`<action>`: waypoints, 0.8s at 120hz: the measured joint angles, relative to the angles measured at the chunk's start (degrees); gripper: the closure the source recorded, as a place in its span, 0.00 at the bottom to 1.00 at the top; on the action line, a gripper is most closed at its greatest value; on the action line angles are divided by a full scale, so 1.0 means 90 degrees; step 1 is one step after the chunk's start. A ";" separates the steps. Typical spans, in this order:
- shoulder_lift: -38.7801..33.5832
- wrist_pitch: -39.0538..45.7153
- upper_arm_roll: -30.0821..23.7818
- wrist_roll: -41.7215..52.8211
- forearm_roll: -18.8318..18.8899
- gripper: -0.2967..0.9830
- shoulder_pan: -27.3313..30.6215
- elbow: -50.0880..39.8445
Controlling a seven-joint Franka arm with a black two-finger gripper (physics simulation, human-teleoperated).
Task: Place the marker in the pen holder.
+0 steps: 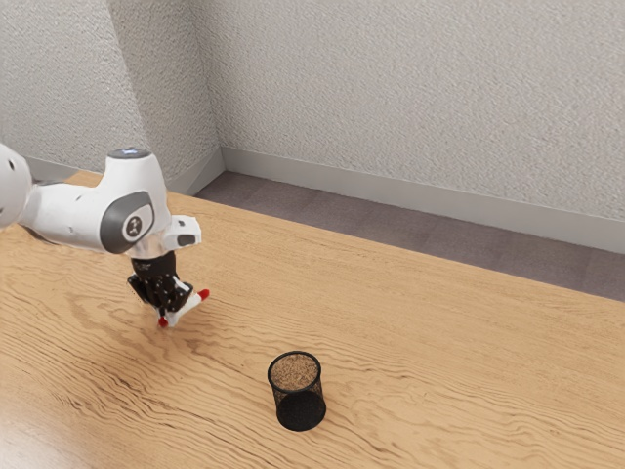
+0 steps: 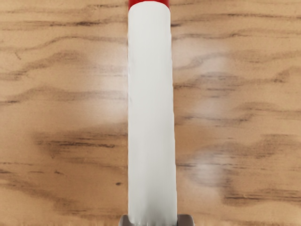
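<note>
In the exterior view, my gripper [image 1: 172, 307] is low over the wooden table, pointing down and shut on the marker. The white marker [image 1: 192, 305] has red ends and sticks out from the fingers toward the exterior view's right; whether it touches the table I cannot tell. The wrist view has the marker [image 2: 151, 108] running away from the gripper [image 2: 153, 220], with a fingertip against each side of its white body. The black mesh pen holder [image 1: 300, 403] stands upright, apart from the gripper, farther to the exterior view's right and nearer its lower edge.
The wooden table [image 1: 439, 342] extends around the pen holder and under the arm. Beyond its far edge are a dark floor strip [image 1: 391, 216] and a pale textured wall [image 1: 420, 88].
</note>
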 joint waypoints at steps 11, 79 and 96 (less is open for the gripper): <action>-0.0682 -0.0581 -0.0020 -0.0030 -0.0021 0.80 -0.0478 -0.0003; -0.1789 -0.2479 -0.1204 -0.0786 -0.0698 0.80 -0.2144 -0.0094; -0.1418 -0.2567 -0.1131 -0.0924 -0.0721 0.80 -0.2118 0.0216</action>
